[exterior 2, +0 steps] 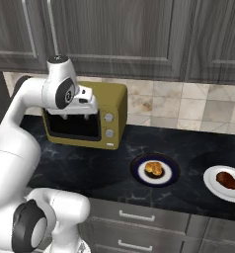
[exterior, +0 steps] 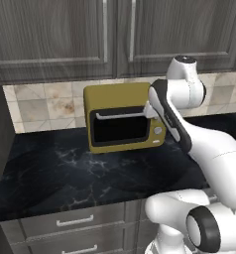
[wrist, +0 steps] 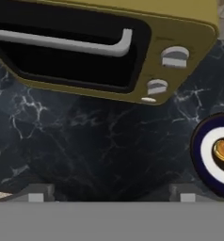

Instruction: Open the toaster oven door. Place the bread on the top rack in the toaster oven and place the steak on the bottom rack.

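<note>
The two-finger gripper (exterior 2: 72, 117), jaws spread wide and empty, hovers at the silvery-white bar handle (wrist: 62, 43) in the frame's upper left. To open the black-framed dark glass door (exterior: 119, 127), it should straddle that bar squarely before closing, then pull down.

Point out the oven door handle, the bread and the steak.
handle (exterior: 121, 115): left base view, middle of the bar.
bread (exterior 2: 153, 169): right base view, top of the lump.
steak (exterior 2: 226, 180): right base view, middle of the chunk.

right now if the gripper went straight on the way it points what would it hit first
Most likely the dark marble counter just in front of the toaster oven, below its closed door; the depth is hard to judge.
</note>
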